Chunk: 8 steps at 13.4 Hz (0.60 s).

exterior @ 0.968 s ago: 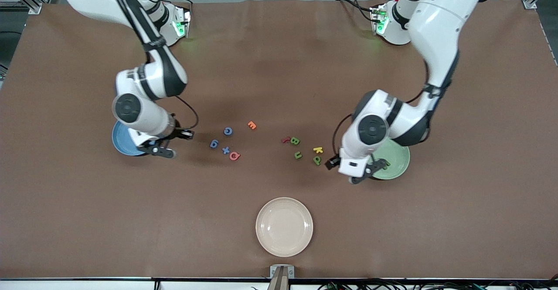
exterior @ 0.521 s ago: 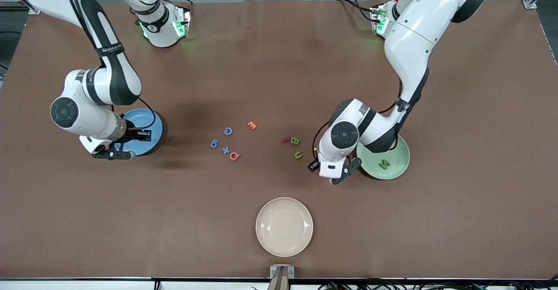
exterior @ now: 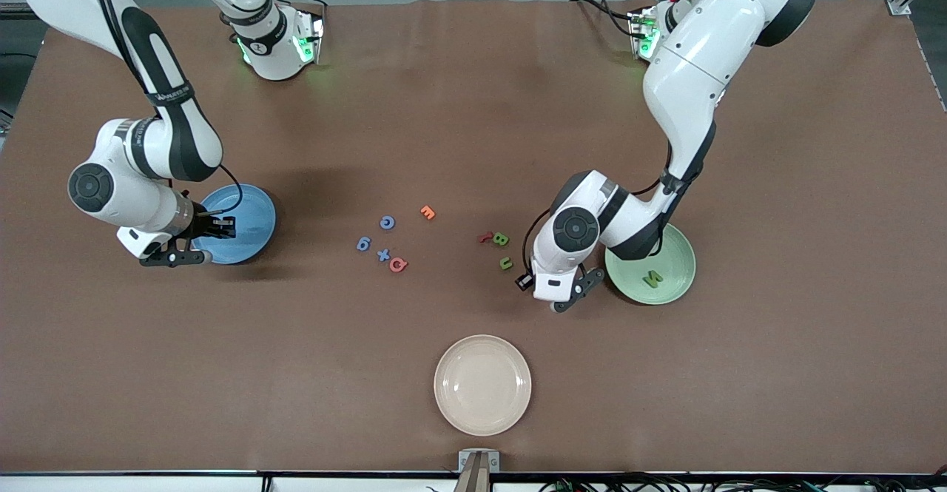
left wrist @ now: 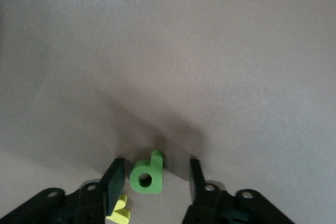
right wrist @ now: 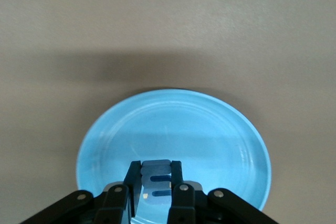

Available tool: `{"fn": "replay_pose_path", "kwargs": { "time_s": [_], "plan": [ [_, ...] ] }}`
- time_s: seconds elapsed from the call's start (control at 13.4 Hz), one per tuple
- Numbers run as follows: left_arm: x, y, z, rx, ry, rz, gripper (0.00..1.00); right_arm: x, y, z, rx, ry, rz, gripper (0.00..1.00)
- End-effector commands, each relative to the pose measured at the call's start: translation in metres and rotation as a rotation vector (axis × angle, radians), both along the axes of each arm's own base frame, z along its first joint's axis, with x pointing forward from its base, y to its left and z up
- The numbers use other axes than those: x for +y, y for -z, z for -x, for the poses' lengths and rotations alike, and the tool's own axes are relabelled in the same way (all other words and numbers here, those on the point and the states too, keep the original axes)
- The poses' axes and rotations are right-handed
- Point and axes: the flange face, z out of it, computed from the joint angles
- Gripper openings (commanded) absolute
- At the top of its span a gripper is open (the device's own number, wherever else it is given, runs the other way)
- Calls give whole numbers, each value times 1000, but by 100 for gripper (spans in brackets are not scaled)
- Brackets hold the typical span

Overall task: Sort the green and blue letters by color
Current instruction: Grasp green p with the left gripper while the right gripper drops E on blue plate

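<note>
Brown cloth table [exterior: 444,107]. Right hand [right wrist: 156,188] has carried a flat blue letter [right wrist: 156,182], pinched, over the blue plate [exterior: 248,214]. Left hand [left wrist: 152,182], jaws still apart, has descended around green letter [left wrist: 147,174], at 9 o'clock of green plate [exterior: 669,281]; yellow letter [left wrist: 119,209] adjacent.

Plates: three. Blue plate [exterior: 248,211], green plate [exterior: 677,255], cream plate [exterior: 482,384].
Blue letters [exterior: 387,222]: four. Three on table [exterior: 473,107]; fourth blue letter [right wrist: 156,182] shows in right wrist view.
Green letters [exterior: 501,239]: four. Two on table, one on green plate, fourth green letter [left wrist: 147,174] shows in left wrist view.
Orange letter [exterior: 427,212]: one.
Red letter [exterior: 484,238]: one.
Pink letter [exterior: 399,264]: one.
Yellow letter [left wrist: 119,211]: one.
Hands: two. Left hand [left wrist: 156,169], right hand [right wrist: 156,174].
</note>
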Motion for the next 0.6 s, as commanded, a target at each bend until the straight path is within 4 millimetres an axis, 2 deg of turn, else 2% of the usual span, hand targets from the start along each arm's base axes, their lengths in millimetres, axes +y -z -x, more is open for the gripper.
{"fn": "replay_pose_path", "kwargs": {
  "time_s": [0.0,0.07,0.15,0.3,0.37,0.45,0.52],
  "plan": [
    [-4,4,2,-2,-4,-20,27,-12,5,10,0,-19,7,8],
    [-2,4,2,3,-4,-27,12,-19,7,11,-10,-20,18,9],
    [2,0,0,2,-2,-41,2,-30,9,12,-20,-23,35,9],
    [15,-31,-9,2,-1,-84,1,-44,13,18,-25,-44,40,10],
    [20,-55,-12,-9,-5,-90,0,-49,16,21,-29,-47,38,12],
    [28,-75,-19,-21,-19,-90,0,-51,19,24,-32,-45,37,19],
    [48,-89,-28,-28,-42,-95,0,-51,19,25,-32,-42,36,41]
  ]
}}
